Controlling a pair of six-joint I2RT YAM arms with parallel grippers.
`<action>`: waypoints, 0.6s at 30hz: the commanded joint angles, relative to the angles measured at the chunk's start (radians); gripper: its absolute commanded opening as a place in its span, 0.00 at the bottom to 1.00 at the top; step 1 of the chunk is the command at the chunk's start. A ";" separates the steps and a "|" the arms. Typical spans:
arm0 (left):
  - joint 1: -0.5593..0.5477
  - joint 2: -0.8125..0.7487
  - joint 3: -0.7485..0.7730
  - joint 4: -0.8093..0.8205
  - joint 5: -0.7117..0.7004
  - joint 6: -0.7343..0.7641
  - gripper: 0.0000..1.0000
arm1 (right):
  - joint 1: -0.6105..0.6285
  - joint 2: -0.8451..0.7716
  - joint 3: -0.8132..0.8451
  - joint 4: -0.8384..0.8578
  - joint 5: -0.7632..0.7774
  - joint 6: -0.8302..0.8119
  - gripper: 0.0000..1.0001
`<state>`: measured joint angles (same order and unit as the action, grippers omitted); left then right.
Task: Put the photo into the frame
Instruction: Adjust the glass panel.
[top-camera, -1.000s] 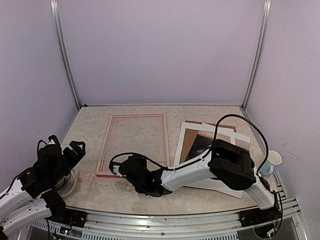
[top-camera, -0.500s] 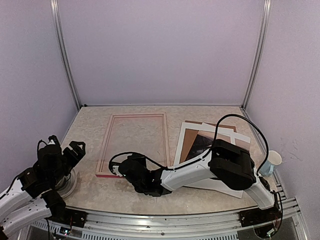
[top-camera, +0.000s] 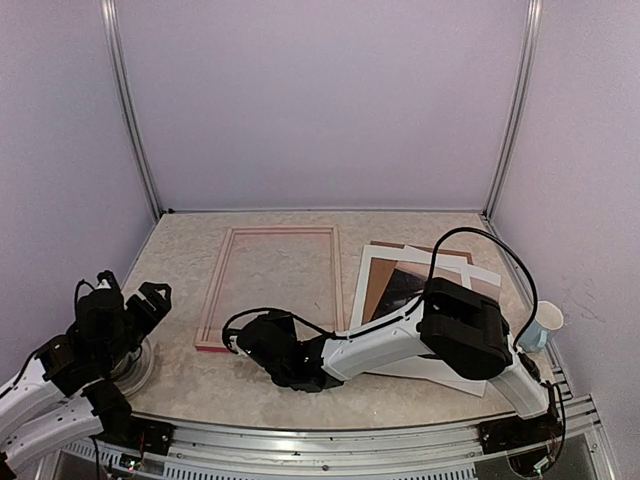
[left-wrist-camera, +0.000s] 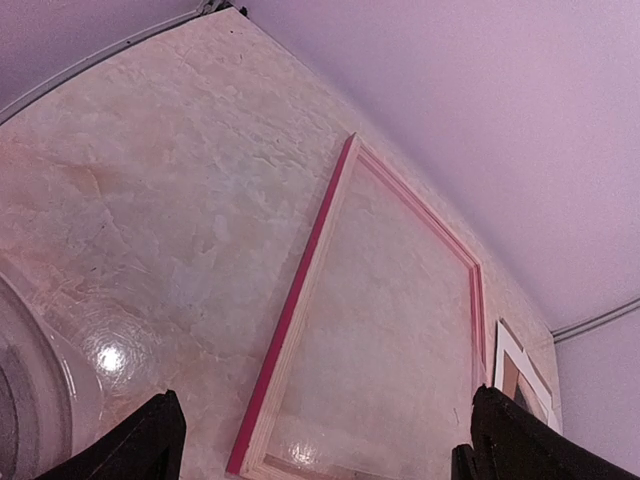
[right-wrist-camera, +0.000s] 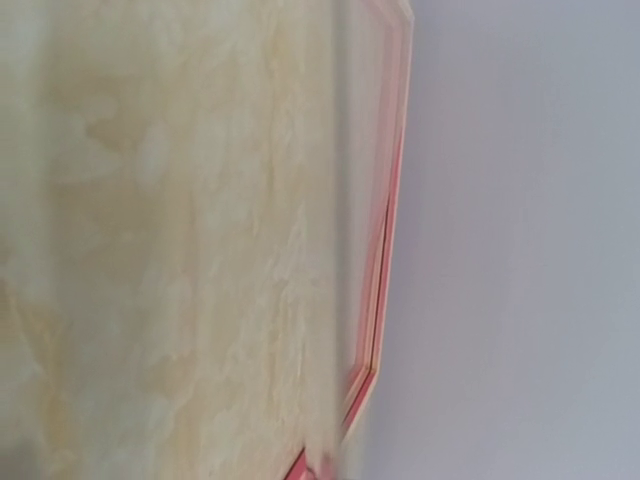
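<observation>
Pink-red moulding marked the large, thin rectangular frame (top-camera: 213, 290), which lay flat on the beige marbled table (top-camera: 180, 260), left of centre in the top view, with the tabletop showing through its opening. Your right claw (top-camera: 238, 340) sat low over the middle of the frame's near edge with its fingers pressed together on nothing. You could not tell from there whether it touched the moulding. Its own camera gave only a blurred stretch of table and pink edge.

The dark reddish-brown photo (top-camera: 400, 283) lay right of centre, stacked with a plain brown backing board (top-camera: 375, 290) and a white mat sheet (top-camera: 440, 372), partly under your right arm. It was outside the frame's right rail and well apart from that claw.

Your left claw (left-wrist-camera: 320, 450) hung at the lower left with its fingers spread wide and nothing in them, near the frame but not touching it.
</observation>
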<state>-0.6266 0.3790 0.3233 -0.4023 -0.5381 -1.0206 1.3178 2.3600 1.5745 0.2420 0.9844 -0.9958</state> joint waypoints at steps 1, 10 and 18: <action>0.010 0.007 0.003 0.001 -0.005 0.008 0.99 | -0.009 -0.046 0.024 -0.038 0.035 0.010 0.00; 0.010 0.001 0.000 -0.010 -0.011 0.005 0.99 | -0.003 -0.056 0.031 -0.098 0.037 0.060 0.00; 0.010 -0.012 -0.009 -0.013 -0.012 0.001 0.99 | -0.001 -0.056 0.031 -0.102 0.056 0.041 0.00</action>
<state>-0.6266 0.3767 0.3229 -0.4023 -0.5385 -1.0210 1.3182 2.3596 1.5867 0.1604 0.9882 -0.9535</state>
